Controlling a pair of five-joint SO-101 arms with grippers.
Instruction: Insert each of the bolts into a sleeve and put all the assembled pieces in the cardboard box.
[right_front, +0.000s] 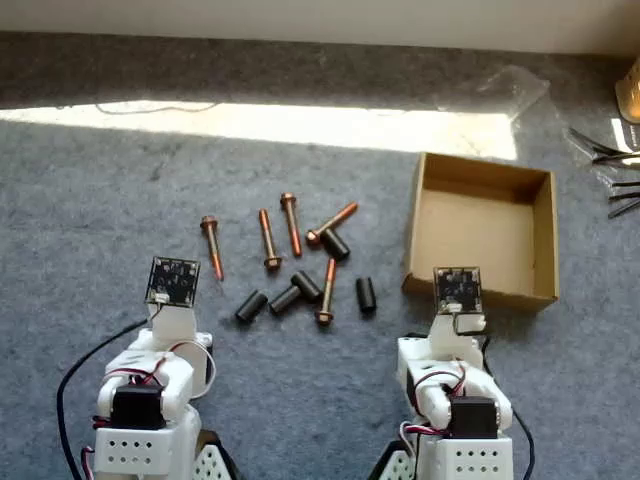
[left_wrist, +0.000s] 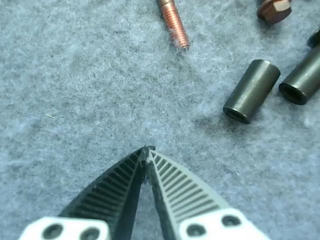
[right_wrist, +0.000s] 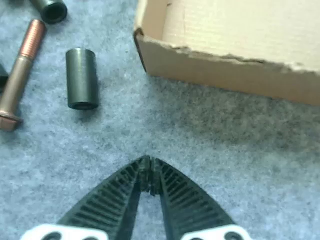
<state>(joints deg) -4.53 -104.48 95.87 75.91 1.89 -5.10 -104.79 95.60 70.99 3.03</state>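
Observation:
Several copper bolts (right_front: 267, 238) and several black sleeves (right_front: 306, 285) lie loose on the grey carpet between the arms and the far wall. The cardboard box (right_front: 484, 228) stands open at the right with nothing inside. My left gripper (left_wrist: 147, 150) is shut over bare carpet, short of a bolt tip (left_wrist: 175, 25) and a black sleeve (left_wrist: 251, 90). My right gripper (right_wrist: 149, 161) is shut too, near the box's front wall (right_wrist: 225, 70), with a sleeve (right_wrist: 82, 77) and a bolt (right_wrist: 20, 70) off to one side.
A clear plastic bag (right_front: 512, 88) lies beyond the box. Black cable ties (right_front: 615, 190) sit at the right edge. A sunlit strip (right_front: 260, 122) crosses the carpet at the back. Bare carpet lies around both arm bases.

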